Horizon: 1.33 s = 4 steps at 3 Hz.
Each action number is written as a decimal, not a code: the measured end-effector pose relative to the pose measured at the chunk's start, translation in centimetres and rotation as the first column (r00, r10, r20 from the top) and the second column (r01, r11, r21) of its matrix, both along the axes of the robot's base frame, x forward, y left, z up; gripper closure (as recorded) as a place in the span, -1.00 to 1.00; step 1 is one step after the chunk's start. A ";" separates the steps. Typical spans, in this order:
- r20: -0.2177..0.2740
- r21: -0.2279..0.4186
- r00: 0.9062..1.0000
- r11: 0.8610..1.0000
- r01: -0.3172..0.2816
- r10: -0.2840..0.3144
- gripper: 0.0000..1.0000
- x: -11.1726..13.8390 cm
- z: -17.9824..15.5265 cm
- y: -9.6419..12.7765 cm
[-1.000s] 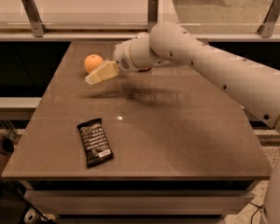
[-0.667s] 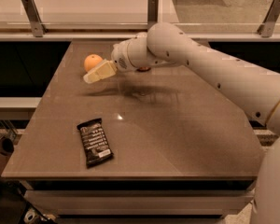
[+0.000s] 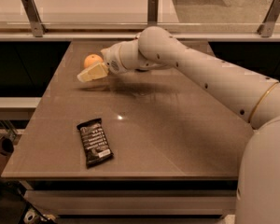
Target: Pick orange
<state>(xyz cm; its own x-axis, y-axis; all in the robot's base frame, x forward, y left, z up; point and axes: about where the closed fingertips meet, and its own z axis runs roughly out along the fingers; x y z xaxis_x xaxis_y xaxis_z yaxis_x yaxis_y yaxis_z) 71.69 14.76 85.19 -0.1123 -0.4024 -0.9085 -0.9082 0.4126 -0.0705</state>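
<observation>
The orange (image 3: 92,59) is a small round fruit resting on the brown table (image 3: 177,134) near its far left corner. My gripper (image 3: 90,72) reaches in from the right on the white arm (image 3: 186,69). Its pale tip is right in front of the orange and covers the fruit's lower right part. Whether it touches the orange does not show. The orange rests on the table, not lifted.
A black snack bar wrapper (image 3: 95,142) lies flat near the table's front left. A glass railing with metal posts (image 3: 152,9) runs behind the table's far edge. The table's left edge drops to the floor.
My gripper has shifted slightly to the left, so it covers more of the orange's front. The orange and the wrapper have not moved.
</observation>
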 end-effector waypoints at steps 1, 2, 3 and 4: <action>-0.016 0.013 1.000 1.000 -0.011 0.011 -0.19 0.5 -1.6 1.0; -0.018 0.013 1.000 1.000 -0.014 0.014 0.28 0.4 -1.6 1.2; -0.020 0.013 1.000 1.000 -0.018 0.018 0.74 0.3 -1.7 1.4; -0.021 0.013 1.000 1.000 -0.021 0.021 1.00 0.3 -1.8 1.7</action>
<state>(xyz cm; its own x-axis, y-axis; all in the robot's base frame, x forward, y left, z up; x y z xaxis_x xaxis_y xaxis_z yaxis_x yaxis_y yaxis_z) 71.95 16.42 83.36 -0.1233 -0.3934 -0.9111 -0.9179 0.3940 -0.0459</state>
